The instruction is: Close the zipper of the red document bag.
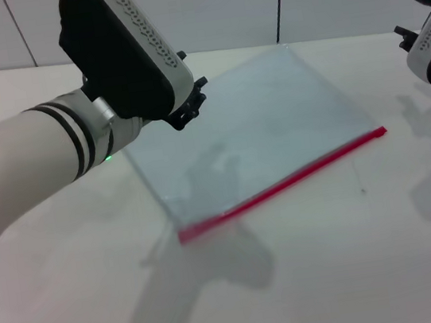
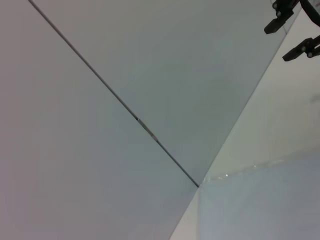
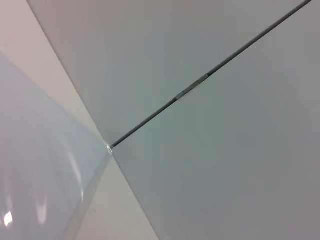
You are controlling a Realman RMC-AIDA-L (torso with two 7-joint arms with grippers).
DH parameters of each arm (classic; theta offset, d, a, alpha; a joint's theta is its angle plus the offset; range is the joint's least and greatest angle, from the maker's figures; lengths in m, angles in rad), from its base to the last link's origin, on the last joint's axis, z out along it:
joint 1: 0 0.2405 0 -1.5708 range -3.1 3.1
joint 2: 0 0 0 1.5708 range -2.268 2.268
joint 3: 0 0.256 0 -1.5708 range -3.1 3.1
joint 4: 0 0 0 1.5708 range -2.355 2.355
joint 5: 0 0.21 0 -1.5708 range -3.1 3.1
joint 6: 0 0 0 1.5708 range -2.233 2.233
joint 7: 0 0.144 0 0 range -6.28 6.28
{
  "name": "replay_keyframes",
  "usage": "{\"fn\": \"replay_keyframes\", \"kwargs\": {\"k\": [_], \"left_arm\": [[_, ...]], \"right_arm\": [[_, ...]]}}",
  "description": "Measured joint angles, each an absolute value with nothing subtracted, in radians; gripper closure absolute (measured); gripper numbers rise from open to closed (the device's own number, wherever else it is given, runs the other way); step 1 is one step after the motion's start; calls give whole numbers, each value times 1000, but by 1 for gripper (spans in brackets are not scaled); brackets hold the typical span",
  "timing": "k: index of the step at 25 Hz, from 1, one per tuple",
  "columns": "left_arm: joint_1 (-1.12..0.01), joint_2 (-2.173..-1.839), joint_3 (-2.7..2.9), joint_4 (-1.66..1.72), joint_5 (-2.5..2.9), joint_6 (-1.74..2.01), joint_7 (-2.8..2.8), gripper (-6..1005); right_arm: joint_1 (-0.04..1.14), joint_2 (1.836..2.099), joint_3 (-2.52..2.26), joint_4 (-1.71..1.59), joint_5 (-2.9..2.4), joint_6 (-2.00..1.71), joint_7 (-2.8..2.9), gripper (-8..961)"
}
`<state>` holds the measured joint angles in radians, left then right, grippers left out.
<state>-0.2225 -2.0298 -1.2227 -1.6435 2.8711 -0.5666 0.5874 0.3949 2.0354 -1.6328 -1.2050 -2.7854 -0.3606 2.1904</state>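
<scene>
L gripper (image 1: 189, 107): held over the far-left corner area of the red document bag (image 1: 252, 136), black fingertips just poking out past the wrist housing near the bag's left edge. Fingers mostly hidden behind the housing; slightly apart, not touching the bag. L forearm comes in from the left side of head view, white w/ black bands, small green light lit near the wrist, wrist angled down toward the table (image 1: 336, 273).

R gripper (image 1: 420, 16): up at the right edge of head view, well apart from the bag, above the table. Two black finger tips show, w/ a gap between them, holding nothing. L wrist view catches the same gripper (image 2: 292, 32) far off, tips spread.

Writing/labels: none legible anywhere. Dotted row of holes along both wrist housings, no text.

Bag: flat on white table, centre of head view, turned at an angle. Translucent pale blue-grey, contents not discernible. Zipper (image 1: 283, 185) = thin red strip along the near long edge, running from near-left corner up to right corner. Slider too small to pick out, so open/closed state of zip not readable.

Wrist views: mostly pale wall panels w/ a dark seam; R wrist view shows a strip of bag plastic (image 3: 35, 165) at one side.
</scene>
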Motion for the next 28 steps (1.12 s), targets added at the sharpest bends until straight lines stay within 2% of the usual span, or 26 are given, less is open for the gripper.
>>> {"fn": "replay_keyframes", "kwargs": {"k": [5, 9, 14, 21, 28], "left_arm": [[-229, -2031, -1223, -1643, 2868, -564, 581, 614], [-225, -2032, -1227, -1640, 2862, -531, 572, 523], [-180, -2031, -1233, -1627, 2858, -369, 527, 374], [-100, -2031, -1238, -1555, 2844, 17, 393, 371], [-117, -2031, -1184, -1306, 2723, 457, 355, 373]], "right_arm": [[392, 2036, -1634, -1205, -2778, -355, 2212, 468], [379, 2036, -1649, -1209, -2774, -307, 2265, 473], [309, 2037, -1712, -1223, -2764, -89, 2409, 479], [258, 2033, -1807, -1198, -2522, 214, 2489, 485], [258, 2031, -1988, -1072, -2314, 521, 2585, 485]]}}
